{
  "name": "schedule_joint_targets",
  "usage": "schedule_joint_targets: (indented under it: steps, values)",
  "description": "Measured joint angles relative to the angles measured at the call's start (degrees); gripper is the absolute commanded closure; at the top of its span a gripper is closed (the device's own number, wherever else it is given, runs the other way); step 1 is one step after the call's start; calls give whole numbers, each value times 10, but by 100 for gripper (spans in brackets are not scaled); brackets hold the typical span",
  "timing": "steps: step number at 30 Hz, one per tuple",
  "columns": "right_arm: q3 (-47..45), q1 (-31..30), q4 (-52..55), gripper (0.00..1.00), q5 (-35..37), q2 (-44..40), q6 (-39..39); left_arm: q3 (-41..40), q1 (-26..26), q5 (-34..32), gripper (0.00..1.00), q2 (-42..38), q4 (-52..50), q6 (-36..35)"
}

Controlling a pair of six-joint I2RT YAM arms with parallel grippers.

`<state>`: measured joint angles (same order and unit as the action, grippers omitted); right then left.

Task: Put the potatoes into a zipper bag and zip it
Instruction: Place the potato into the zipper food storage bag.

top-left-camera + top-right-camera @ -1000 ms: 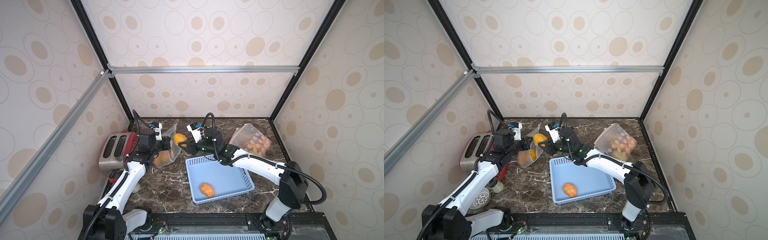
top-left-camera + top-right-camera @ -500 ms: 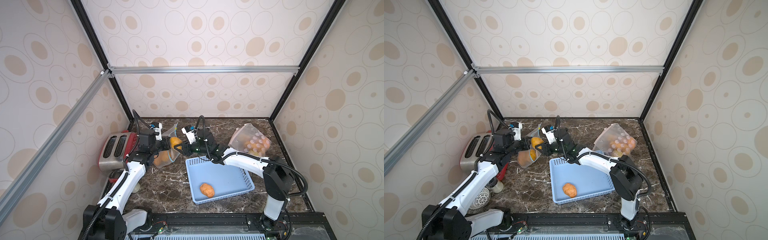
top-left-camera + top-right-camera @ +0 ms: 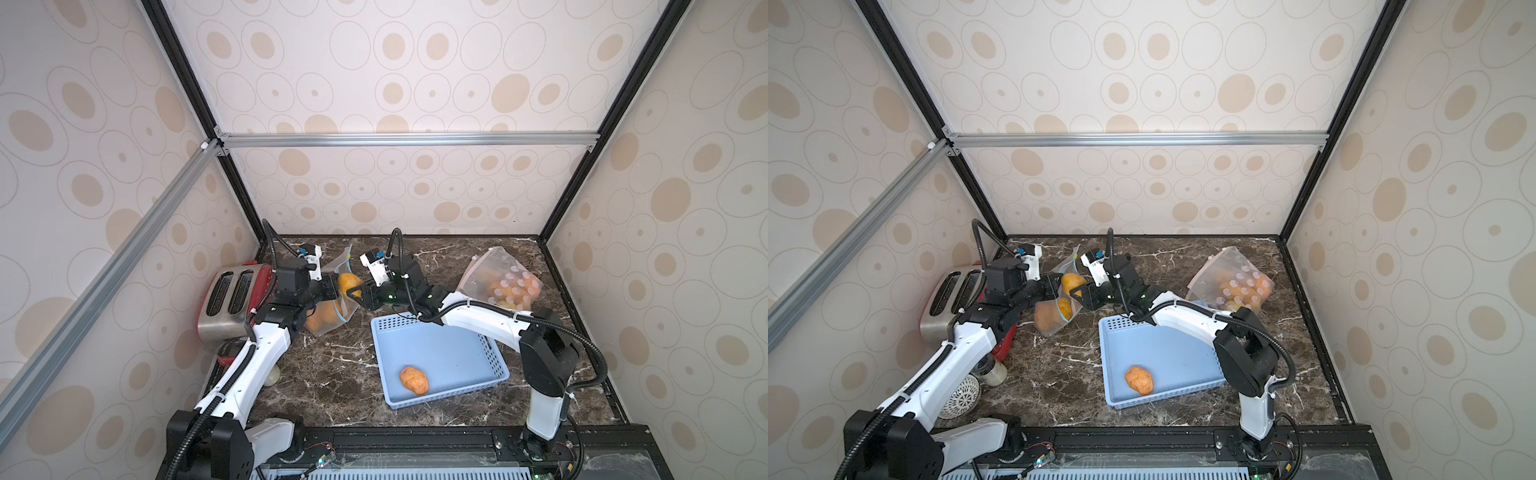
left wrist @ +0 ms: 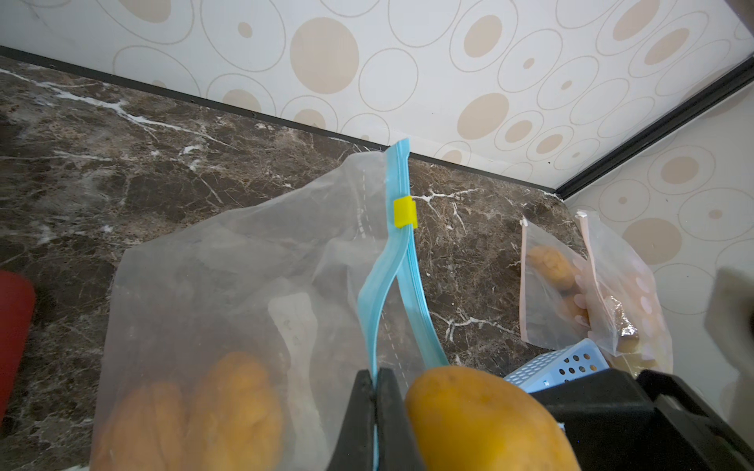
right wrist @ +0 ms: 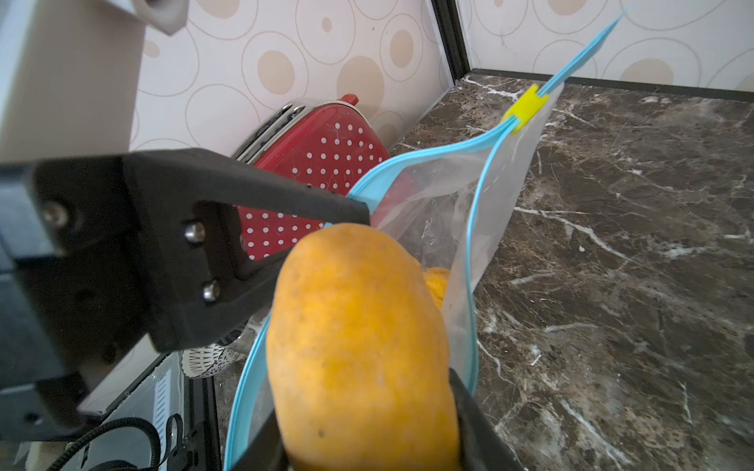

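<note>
The right jaws stand part-spread and clamped on the lower half of a smooth yellow potato (image 5: 359, 346). Its free end pokes just into the mouth of the bag (image 4: 228, 277). Just beside it, the left jaws are pressed together on one lip of the blue zip rim (image 4: 398, 175), so the mouth gapes toward the potato. Past the left jaws, deeper in the bag, lie at least two wrinkled orange bagged potatoes (image 4: 232, 403). At the end of the rim farthest from both pairs of jaws sits the yellow slider (image 4: 404, 211). Well apart from them, a loose potato (image 3: 413, 380) lies in the blue basket (image 3: 440, 353) on the surface (image 3: 332, 374). Farther still leans a dotted second bag (image 3: 498, 282) holding more.

The potato looks firm and fairly heavy, and its smooth skin could slip. A hold across its middle seems safest. The bag film looks limp and slick and would likely sag shut if let go, so the stiffer rim is the place to hold it. The slider is the place to grasp for zipping.
</note>
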<state>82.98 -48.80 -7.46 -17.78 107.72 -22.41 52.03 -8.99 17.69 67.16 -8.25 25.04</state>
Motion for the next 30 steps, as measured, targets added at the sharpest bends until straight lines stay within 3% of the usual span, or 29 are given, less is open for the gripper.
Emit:
schedule_joint_targets:
  steps: [9,16,30]
  values:
    - [10,0,24,57,7,6,7,0,0,-2,100,0,0,0]
    - [10,0,34,38,-4,9,12,0,0,1,100,0,0,0]
    - [-40,0,-11,34,-15,-18,24,0,0,3,100,0,0,0]
